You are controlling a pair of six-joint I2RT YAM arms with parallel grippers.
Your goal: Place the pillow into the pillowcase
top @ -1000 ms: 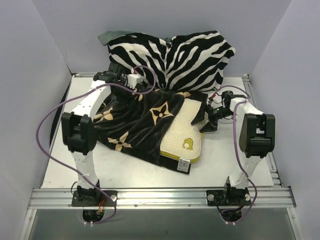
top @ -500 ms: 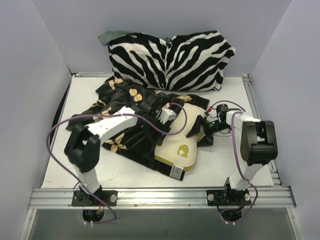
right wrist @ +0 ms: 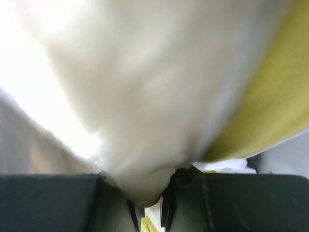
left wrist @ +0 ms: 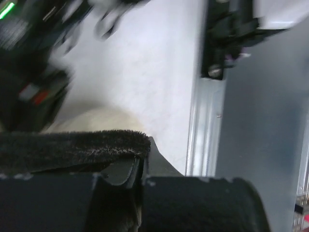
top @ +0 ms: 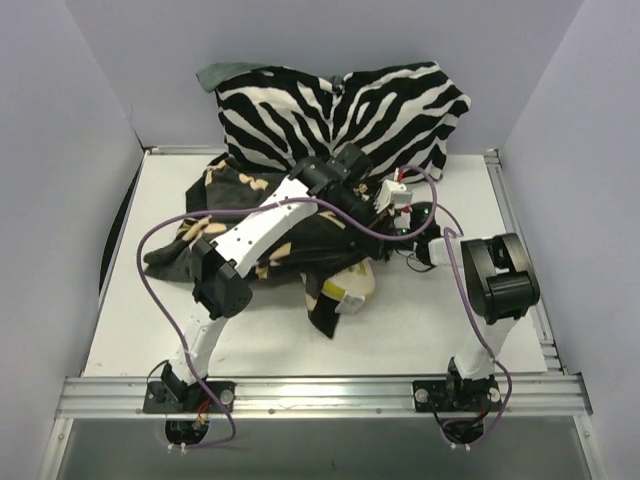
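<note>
The pillowcase (top: pixel 310 245) lies bunched across the middle of the table (top: pixel 130 330). The pillow (top: pixel 352 283) is mostly hidden in or under it (which of the two, the top view does not settle). Only one cream corner, with its yellow band and white tag, pokes out at the heap's 5 o'clock edge. The left gripper (left wrist: pixel 142 166), reaching across to the heap's 2 o'clock side, is pinched closed on a black velvety hem of the case. The right gripper (right wrist: pixel 161 198), at the heap's 3 o'clock, is clamped tight on a fold of cream pillow fabric beside the yellow band. A zebra-striped cushion (top: pixel 340 115) sits at the table's 12 o'clock edge.
</note>
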